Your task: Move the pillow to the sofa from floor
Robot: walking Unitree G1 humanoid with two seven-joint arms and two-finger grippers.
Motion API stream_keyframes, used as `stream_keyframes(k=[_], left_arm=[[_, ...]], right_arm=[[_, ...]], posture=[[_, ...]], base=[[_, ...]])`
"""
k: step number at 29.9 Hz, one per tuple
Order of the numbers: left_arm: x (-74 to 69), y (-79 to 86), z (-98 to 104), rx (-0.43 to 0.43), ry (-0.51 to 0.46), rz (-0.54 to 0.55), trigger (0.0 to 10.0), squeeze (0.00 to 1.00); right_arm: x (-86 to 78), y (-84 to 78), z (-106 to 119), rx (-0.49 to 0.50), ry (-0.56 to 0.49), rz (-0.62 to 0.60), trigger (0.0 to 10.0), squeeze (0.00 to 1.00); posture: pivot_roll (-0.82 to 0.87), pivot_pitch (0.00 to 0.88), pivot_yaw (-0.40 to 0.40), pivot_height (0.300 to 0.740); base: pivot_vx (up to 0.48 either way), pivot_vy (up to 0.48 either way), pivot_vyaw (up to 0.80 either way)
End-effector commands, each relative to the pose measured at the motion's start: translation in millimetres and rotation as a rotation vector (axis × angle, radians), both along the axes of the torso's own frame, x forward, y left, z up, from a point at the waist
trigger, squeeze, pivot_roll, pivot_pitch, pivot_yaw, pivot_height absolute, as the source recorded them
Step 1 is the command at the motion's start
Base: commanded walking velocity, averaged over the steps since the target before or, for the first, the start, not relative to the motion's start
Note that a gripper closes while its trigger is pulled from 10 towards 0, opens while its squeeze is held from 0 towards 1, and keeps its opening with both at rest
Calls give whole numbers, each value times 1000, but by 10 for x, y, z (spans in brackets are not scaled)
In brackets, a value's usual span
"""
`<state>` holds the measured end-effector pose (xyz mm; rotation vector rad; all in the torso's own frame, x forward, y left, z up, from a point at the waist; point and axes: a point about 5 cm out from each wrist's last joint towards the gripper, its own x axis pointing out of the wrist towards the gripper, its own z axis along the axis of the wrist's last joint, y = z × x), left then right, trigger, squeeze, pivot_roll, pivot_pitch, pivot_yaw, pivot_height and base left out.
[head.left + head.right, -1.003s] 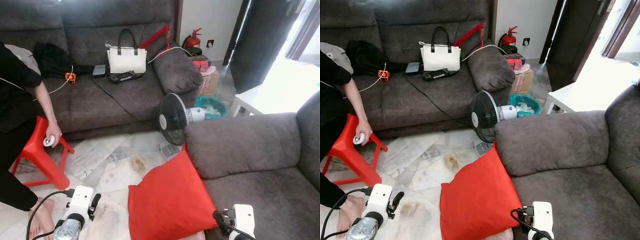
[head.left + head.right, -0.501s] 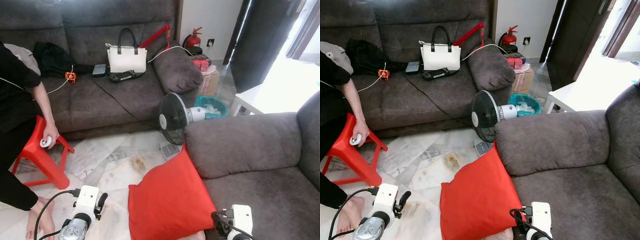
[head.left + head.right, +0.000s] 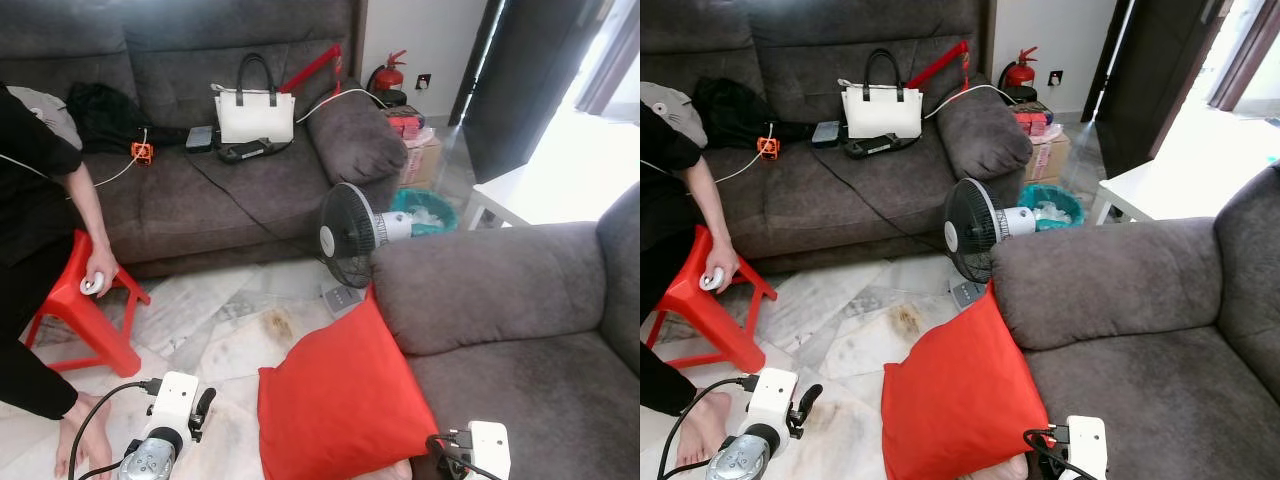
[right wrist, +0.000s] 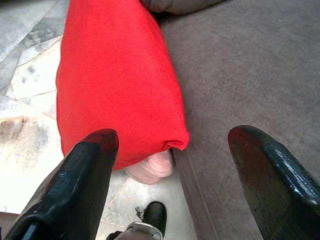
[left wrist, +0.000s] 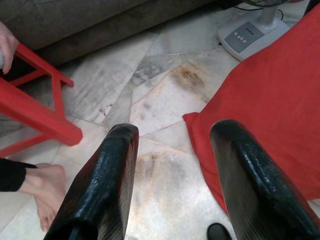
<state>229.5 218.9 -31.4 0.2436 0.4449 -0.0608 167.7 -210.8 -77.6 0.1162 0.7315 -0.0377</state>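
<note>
A red pillow [image 3: 340,400] stands on the marble floor, leaning against the front of the grey sofa [image 3: 520,300] on my right. My left gripper [image 5: 175,150] is open, well above the floor just left of the pillow's corner [image 5: 270,110]. My right gripper [image 4: 170,150] is open too, hanging by the pillow's lower right corner [image 4: 120,85] and the sofa seat edge [image 4: 240,75]. The white wrist housings sit at the bottom of the eye views, left arm [image 3: 168,420] and right arm [image 3: 478,450].
A person [image 3: 35,230] is at left, hand on a red stool [image 3: 85,320], bare foot [image 5: 42,192] near my left gripper. A standing fan [image 3: 350,240] is behind the pillow. A second sofa [image 3: 200,170] holds a white handbag [image 3: 253,110] and cables.
The view has shifted slightly. My right wrist has dropped lower in the eye views; the pillow stays where it was.
</note>
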Motion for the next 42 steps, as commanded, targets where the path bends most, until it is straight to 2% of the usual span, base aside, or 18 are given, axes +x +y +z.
stream_keyframes(k=[1, 15, 25, 35, 39, 42], left_arm=[[-14, -10, -25, -2, 19, 4, 10000, 0], [-10, 6, -32, -2, 32, 12, 10000, 0], [30, 18, 6, -17, 1, 40, 10000, 0], [150, 41, 106, -20, -53, 60, 10000, 0], [163, 43, 120, -23, -62, 63, 10000, 0], [229, 37, 183, -31, -97, 58, 10000, 0]], right_arm=[[32, 0, 5, -2, 9, -1, 10000, 0], [114, 64, 16, -6, 22, 10, 10000, 0], [155, -16, 53, -26, 1, -21, 10000, 0], [328, 79, 154, -11, -100, 0, 10000, 0], [346, 113, 171, -9, -127, 4, 10000, 0], [347, 145, 187, 0, -161, 11, 10000, 0]], posture=[[97, 43, -22, 710], [99, 46, -22, 630], [96, 47, -22, 630], [100, 49, -22, 630], [100, 50, -21, 630], [100, 50, -21, 625]], base=[[0, 0, 0], [0, 0, 0], [0, 0, 0], [0, 0, 0], [0, 0, 0], [0, 0, 0]])
